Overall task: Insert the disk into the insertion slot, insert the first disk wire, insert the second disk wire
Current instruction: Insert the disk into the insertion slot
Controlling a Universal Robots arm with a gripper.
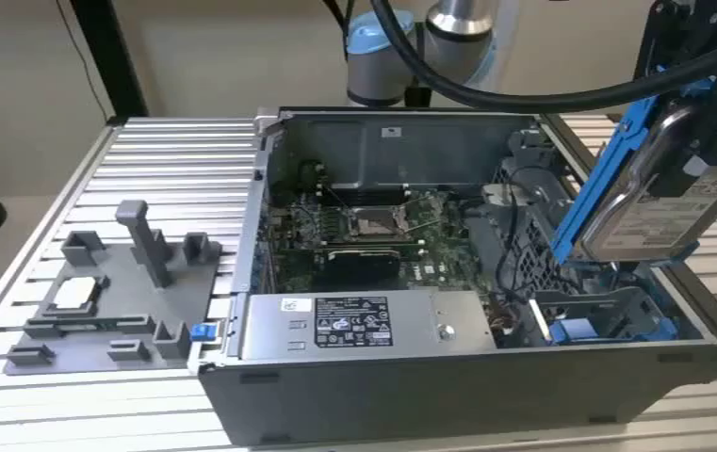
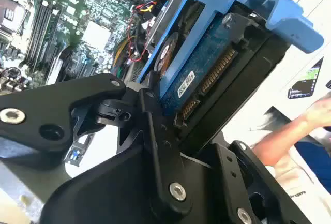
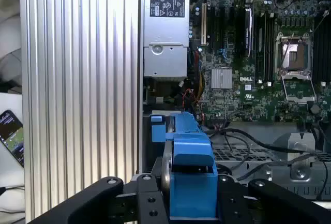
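Note:
My gripper (image 1: 695, 155) is shut on the disk (image 1: 654, 212), a silver drive with a white label in a bright blue carrier. It hangs steeply tilted above the front corner of the open computer case, on the exterior view's right. Just below it is the insertion slot (image 1: 597, 325), a grey bay with blue rails, with the carrier's lower end close over it. In the second wrist view the black fingers (image 2: 155, 131) clamp the disk (image 2: 207, 74) at its connector end. The first wrist view has the blue carrier (image 3: 191, 162) edge-on between the jaws. Dark cables (image 1: 507, 268) lie beside the bay; which are the disk wires I cannot tell.
The case holds a grey power-supply box (image 1: 346, 325), a motherboard (image 1: 371, 226) and a perforated cage (image 1: 528, 221). A grey fixture block (image 1: 120, 292) sits on the slatted table (image 1: 170, 155). A person's arm (image 2: 289, 136) is near the table; a phone (image 3: 13, 136) lies off its edge.

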